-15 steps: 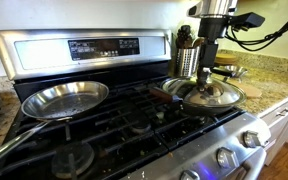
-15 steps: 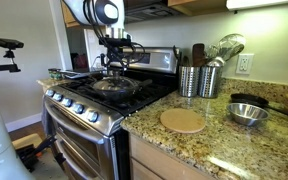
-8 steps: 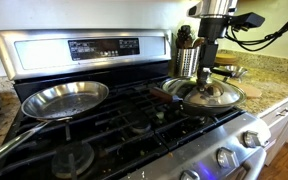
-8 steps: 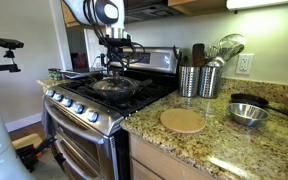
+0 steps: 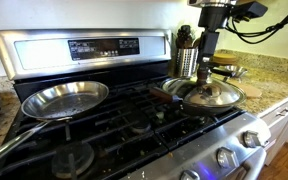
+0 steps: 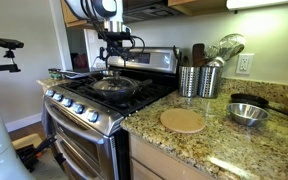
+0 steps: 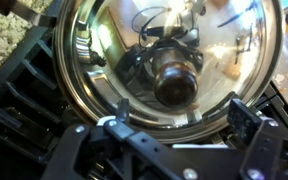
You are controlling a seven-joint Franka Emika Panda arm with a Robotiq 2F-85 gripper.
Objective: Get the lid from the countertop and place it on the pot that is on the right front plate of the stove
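Shiny lid [image 5: 214, 93] sits centred on the black pan [image 5: 164, 94], covering it rim to rim, on the front burner of the stove [image 5: 79, 48], on the side next to the granite surface [image 5: 276, 72]. Pincer [image 5: 208, 66] hangs straight above the lid's knob [image 7: 177, 85], pointing down; in an exterior view there's a small gap btwn its tips & the knob. Wrist view: 2 fingers [image 7: 119, 122] spread wide at the bottom edge, w/ nothing btwn them but the lid's dome below, so the pincer is open & empty. Pan handle sticks out toward the stove's back. A steel frying pan [image 5: 64, 98] rests on the other side of the stove, well apart from the lid. On the surface beside the stove: 2 utensil holders [image 6: 198, 80], a round cork mat [image 6: 182, 120] & a steel bowl [image 6: 249, 113].
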